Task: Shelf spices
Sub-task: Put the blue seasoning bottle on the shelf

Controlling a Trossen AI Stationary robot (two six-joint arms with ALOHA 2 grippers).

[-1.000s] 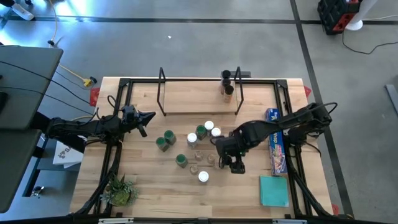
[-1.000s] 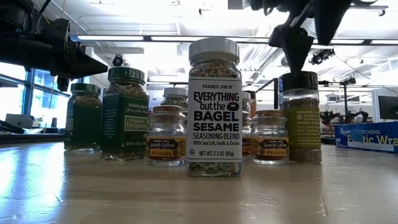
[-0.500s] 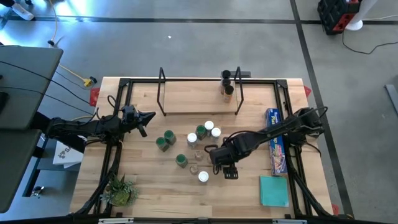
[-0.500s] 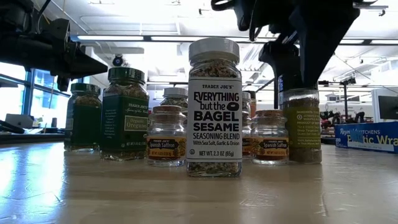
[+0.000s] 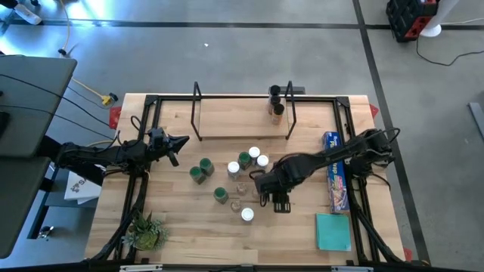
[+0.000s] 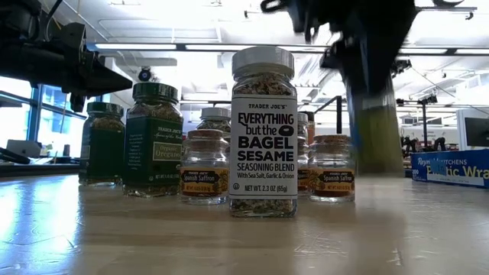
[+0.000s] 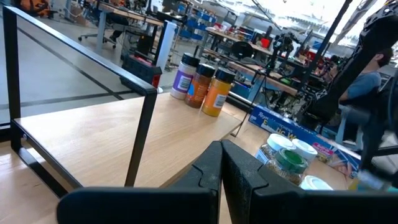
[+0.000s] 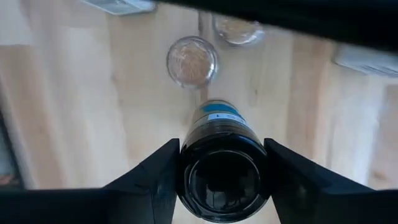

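The dark-lidded cylindrical glass spice jar (image 8: 222,163) is sitting between the right gripper's (image 5: 266,186) 2 dark fingers (image 8: 152,180), at the right edge of the cluster in the middle of the light wooden table (image 5: 174,227). Seen from the right wrist, the fingers are flanking the jar's shoulders and appear to be pressing on both sides, so the jaws are standing partly closed around it; whether the grip is firm yet I cannot tell. In the low view the jar (image 6: 376,137) is showing as a blur, so it is probably being moved or tipped.

If the hold is shallow or off-centre, the smooth glass may be slipping out as it rises, dropping onto the 2 small clear saffron jars (image 6: 332,169) standing just beside it. A swing toward the white-lidded bagel seasoning jar (image 6: 263,131) or the green-lidded jars (image 5: 201,171) risks toppling them.

The low light-wood shelf with 2 thin black metal hoops (image 5: 242,121) is lying at the far side of the table, with 3 jars (image 7: 200,84) already standing at its right end. Clipping a hoop on the way in is another hazard.

The left gripper (image 5: 179,143) is waiting with its jaws pressed together and empty, near the shelf's left end.
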